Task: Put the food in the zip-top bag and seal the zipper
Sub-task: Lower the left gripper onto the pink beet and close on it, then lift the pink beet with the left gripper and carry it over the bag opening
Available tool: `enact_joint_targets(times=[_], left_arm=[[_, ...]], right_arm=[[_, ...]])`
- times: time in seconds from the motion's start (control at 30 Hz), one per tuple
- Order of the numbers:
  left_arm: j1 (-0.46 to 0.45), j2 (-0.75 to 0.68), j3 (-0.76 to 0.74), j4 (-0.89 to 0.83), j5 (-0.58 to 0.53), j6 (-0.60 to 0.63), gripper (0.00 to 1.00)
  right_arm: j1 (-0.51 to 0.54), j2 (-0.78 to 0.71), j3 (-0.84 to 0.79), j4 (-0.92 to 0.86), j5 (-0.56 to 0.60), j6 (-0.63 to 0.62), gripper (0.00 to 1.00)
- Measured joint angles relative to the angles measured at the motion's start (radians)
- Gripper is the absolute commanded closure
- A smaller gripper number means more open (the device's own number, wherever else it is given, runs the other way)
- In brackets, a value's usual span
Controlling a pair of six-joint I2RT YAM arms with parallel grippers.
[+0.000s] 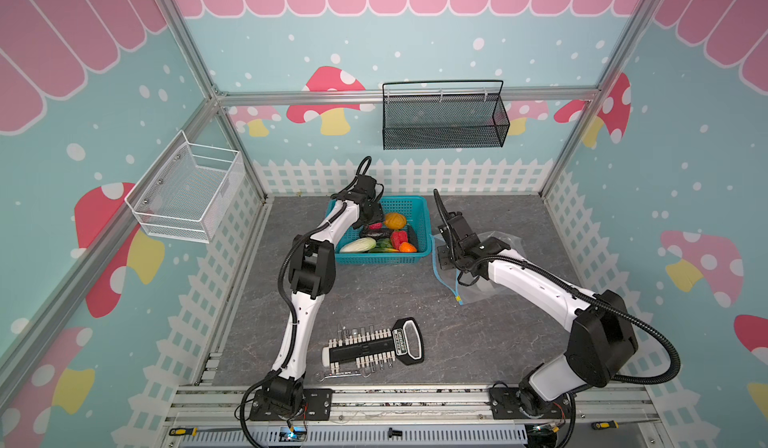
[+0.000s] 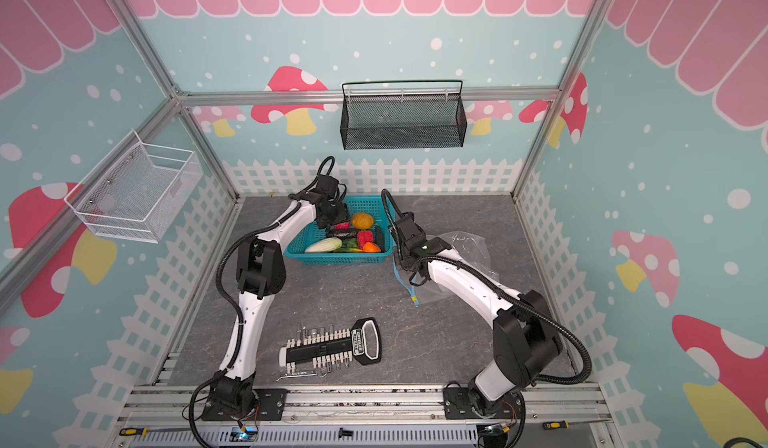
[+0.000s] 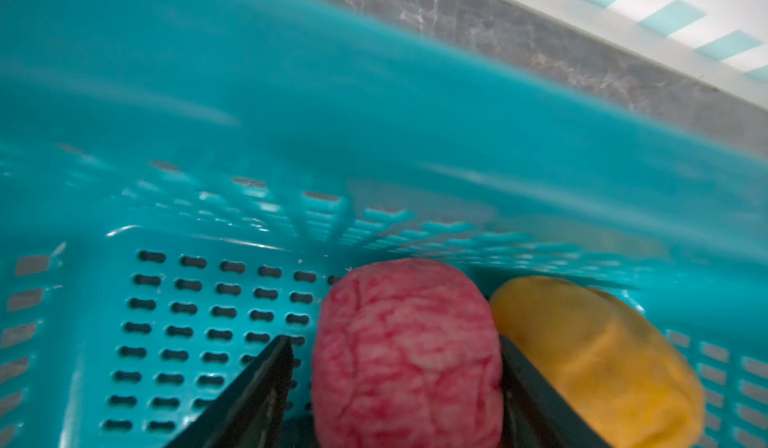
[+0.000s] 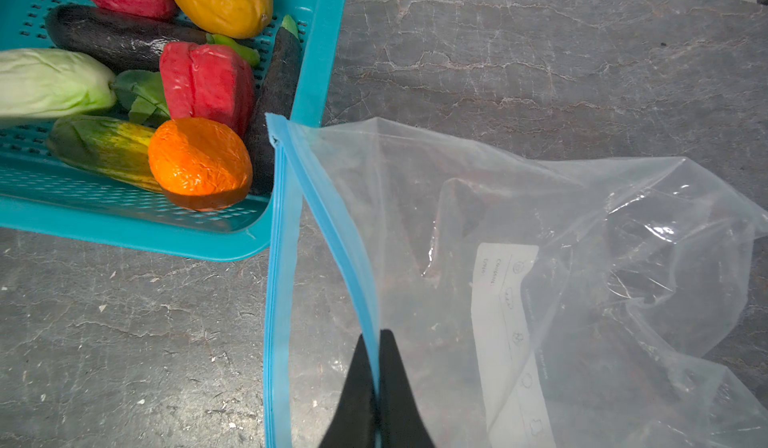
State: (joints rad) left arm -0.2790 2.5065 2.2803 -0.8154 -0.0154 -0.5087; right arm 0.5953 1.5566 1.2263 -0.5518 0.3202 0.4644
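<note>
Left gripper [image 3: 395, 344] of mine hangs inside the teal basket [image 1: 409, 206], jaws apart around the pink food piece [image 3: 405, 383], the yellow piece [image 3: 602, 362] just beside it. My right gripper [image 4: 377, 383] is pinched together on the zipper [image 4: 328, 225] of the zip-top bag [image 4: 582, 200], which lies on the table [image 1: 374, 292] at the basket's three o'clock.

Blur smears the wall of the teal plastic lattice basket [image 3: 291, 92] in the left wrist view, where the mottled pink round toy food [image 3: 407, 354], the yellow-orange toy fruit [image 3: 594, 362] and the black fingers [image 3: 257, 396] of the left gripper [image 3: 395, 344] run off the frame's edge. In both top views the right arm [image 1: 536, 283] covers much of the clear crinkly zip-top bag [image 2: 471, 244]; the print on its white rectangular label [image 4: 498, 300] is too small to read.
</note>
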Motion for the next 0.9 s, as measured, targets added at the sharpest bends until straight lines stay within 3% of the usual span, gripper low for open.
enact_joint_targets(times=[0.57,0.9], left_arm=[[0.015,-0.017,-0.019,-0.008,0.018,0.001,0.5],[0.011,-0.293,-0.291,0.042,0.072,-0.011,0.54]], right_arm=[[0.0,0.0,0.0,0.003,-0.011,0.0,1.0],[-0.003,-0.004,0.0,0.027,-0.064,0.008,1.0]])
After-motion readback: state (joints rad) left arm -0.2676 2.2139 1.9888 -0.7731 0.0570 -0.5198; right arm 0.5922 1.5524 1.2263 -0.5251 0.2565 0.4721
